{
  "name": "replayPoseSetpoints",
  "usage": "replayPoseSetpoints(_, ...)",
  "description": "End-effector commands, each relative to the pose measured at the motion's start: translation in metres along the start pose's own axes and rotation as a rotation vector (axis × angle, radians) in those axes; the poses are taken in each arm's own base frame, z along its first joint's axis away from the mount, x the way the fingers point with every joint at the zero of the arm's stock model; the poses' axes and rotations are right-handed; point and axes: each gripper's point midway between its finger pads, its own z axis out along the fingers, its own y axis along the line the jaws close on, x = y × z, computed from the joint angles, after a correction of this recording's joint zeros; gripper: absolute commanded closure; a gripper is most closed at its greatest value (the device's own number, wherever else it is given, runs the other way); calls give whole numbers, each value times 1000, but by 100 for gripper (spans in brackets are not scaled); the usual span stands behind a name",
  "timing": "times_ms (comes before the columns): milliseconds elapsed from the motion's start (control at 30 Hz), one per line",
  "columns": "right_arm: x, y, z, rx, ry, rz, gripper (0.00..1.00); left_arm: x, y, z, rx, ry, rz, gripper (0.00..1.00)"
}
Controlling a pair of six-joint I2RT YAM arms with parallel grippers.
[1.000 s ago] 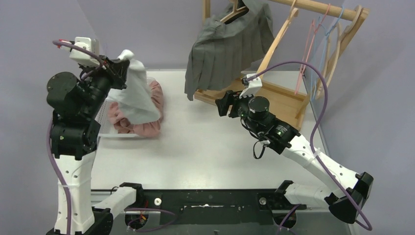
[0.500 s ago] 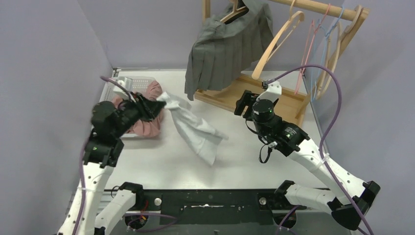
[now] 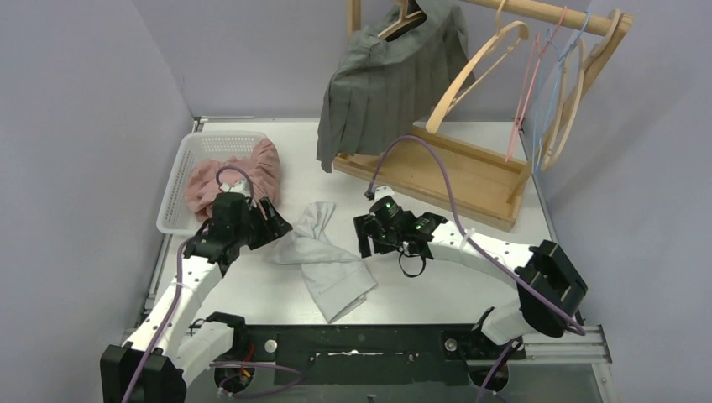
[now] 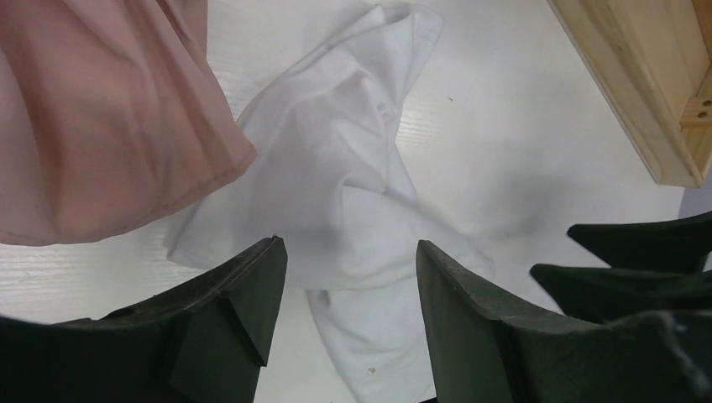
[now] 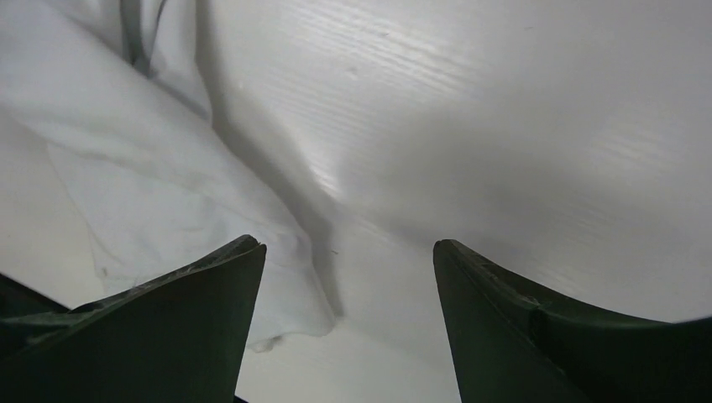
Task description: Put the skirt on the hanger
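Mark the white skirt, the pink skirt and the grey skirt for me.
white skirt [image 3: 326, 260], top external view, middle of the crumpled cloth.
pink skirt [image 3: 239, 168], top external view, bunched upper folds.
grey skirt [image 3: 382, 88], top external view, middle of the pleated front.

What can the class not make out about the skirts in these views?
Top external: the grey skirt covers most of its hanger; the top edge cuts both.
Left wrist: the fingers hide the near edge of the white skirt.
Right wrist: the left edge crops the white skirt.
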Motion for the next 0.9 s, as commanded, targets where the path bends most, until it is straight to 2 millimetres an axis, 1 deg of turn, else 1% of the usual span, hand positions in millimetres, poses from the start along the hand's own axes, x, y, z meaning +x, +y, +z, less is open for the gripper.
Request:
replayPoseSetpoints(0, 11, 52, 11, -246, 51, -22, 24, -15, -3, 7, -10, -52, -51, 42)
replayPoseSetpoints(67, 24, 64, 13, -327, 96, -51, 25, -9, 7, 10, -56, -35, -79, 42)
replayPoseSetpoints(133, 37, 67, 15, -358, 146, -75, 27, 6, 24, 16, -113, -5, -110, 42)
replayPoseSetpoints(167, 44, 66, 18, -364, 173, -91, 28, 10, 27, 18, -124, 2, -124, 42)
replayPoseSetpoints(233, 58, 65, 22, -373, 225, -115, 30, 16, 31, 22, -126, 14, -145, 42)
replayPoseSetpoints(300, 67, 64, 26, -377, 263, -123, 34, 23, 32, 27, -111, 26, -163, 42)
replayPoseSetpoints(400, 74, 65, 29, -382, 288, -131, 44, 34, 39, 34, -114, 40, -193, 42)
replayPoseSetpoints(467, 74, 60, 31, -353, 290, -131, 58, 41, 46, 37, -139, 45, -215, 42)
replayPoseSetpoints(533, 72, 55, 30, -312, 287, -133, 81, 44, 55, 39, -171, 40, -228, 43)
replayPoseSetpoints(567, 70, 51, 30, -286, 281, -133, 89, 44, 60, 40, -193, 25, -230, 43)
replayPoseSetpoints(600, 68, 49, 29, -271, 272, -135, 93, 46, 65, 41, -209, 15, -234, 43)
replayPoseSetpoints(667, 65, 46, 26, -255, 259, -140, 96, 43, 71, 44, -221, -20, -234, 44)
replayPoseSetpoints(767, 62, 44, 21, -246, 249, -147, 97, 40, 69, 49, -190, -56, -241, 44)
replayPoseSetpoints(867, 59, 44, 16, -241, 240, -156, 98, 45, 69, 55, -173, -48, -265, 48)
